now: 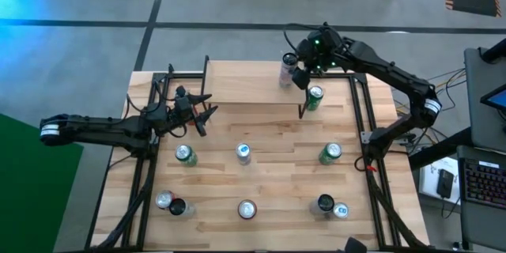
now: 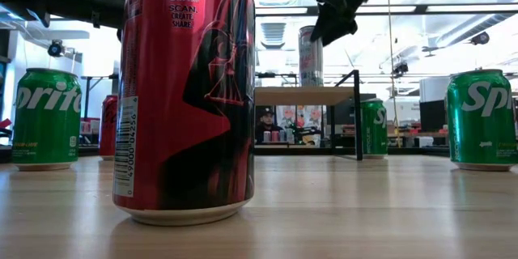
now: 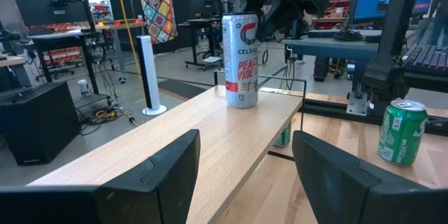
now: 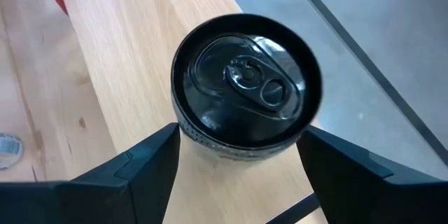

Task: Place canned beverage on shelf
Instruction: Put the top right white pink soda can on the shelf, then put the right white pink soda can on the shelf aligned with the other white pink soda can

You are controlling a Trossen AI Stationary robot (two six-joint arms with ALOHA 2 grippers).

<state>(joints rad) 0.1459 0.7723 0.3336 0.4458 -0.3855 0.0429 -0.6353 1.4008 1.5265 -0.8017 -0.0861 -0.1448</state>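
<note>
The shelf [image 1: 245,83] is a low light-wood rack at the table's far side. A tall white can [image 3: 240,59] with a black top [image 4: 245,87] stands upright on its base at the shelf's right end [image 1: 286,71]. My right gripper [image 4: 241,161] is open. It hovers just above the can and toward its right [image 2: 332,16], with a finger on either side, and touches nothing. My left gripper [image 1: 207,109] is open and empty at the shelf's left end. In the left wrist view [image 3: 245,175] it looks along the shelf top.
A green can [image 1: 315,97] stands on the table beside the shelf's right leg. Several more cans stand on the table nearer the front, among them a red one [image 2: 186,89] and green ones [image 1: 184,155] [image 1: 330,153]. Most of the shelf top [image 3: 210,122] is bare.
</note>
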